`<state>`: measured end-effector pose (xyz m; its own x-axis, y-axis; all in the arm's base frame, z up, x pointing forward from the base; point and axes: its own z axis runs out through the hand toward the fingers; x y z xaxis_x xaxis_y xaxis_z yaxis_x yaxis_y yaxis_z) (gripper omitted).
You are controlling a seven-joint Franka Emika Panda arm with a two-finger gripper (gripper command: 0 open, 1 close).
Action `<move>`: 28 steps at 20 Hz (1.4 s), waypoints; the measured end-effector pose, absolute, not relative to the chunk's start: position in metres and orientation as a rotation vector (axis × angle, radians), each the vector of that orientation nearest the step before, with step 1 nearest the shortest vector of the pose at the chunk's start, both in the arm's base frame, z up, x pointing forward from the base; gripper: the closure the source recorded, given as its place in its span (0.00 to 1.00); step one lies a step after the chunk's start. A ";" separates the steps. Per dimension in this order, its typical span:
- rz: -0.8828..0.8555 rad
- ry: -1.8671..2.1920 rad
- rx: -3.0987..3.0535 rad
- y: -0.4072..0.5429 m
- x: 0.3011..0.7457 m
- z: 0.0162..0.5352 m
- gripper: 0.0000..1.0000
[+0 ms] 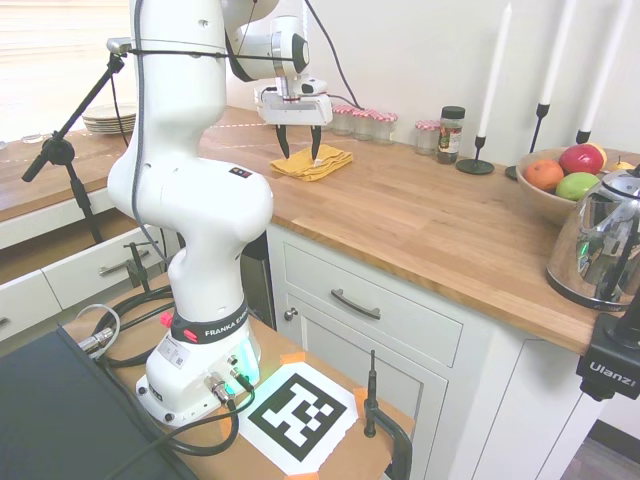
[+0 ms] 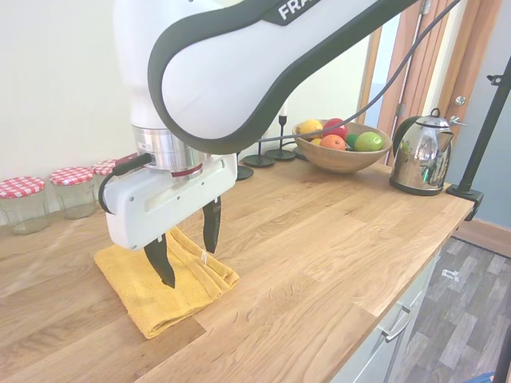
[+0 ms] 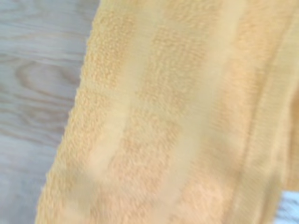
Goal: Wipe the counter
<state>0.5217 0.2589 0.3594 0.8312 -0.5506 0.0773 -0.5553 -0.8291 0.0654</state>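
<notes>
Nearest, seen from the first exterior view: white panelled cabinets (image 1: pixel 370 320) with dark bar handles, carrying the butcher-block counter (image 1: pixel 420 225). Lying flat on that counter, toward its far end: a folded yellow towel (image 1: pixel 312 163), ribbed terry filling most of the wrist view (image 3: pixel 177 116) with bare wood grain beside it. Directly above the towel: the gripper (image 1: pixel 299 146), fingers spread apart and pointing down, grasping nothing; from the second exterior view (image 2: pixel 185 249) the dark fingertips (image 2: pixel 164 267) hang over the cloth's middle, contact not discernible. Just behind the towel, along the wall: glass jars with red-checked lids (image 2: pixel 22 203). Farther along the wall from the towel: a dark-lidded spice jar (image 1: pixel 451 134), then black candlesticks with tall white candles (image 1: pixel 478 160). Well away from the towel, toward the counter's other end: a wooden fruit bowl (image 2: pixel 342 152) and a chrome kettle (image 2: pixel 421 152).
</notes>
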 end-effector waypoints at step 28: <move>0.003 -0.941 2.969 0.255 0.540 0.331 1.00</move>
<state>0.5402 0.2550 0.3311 0.8173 -0.5761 0.0102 -0.5762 -0.8169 0.0255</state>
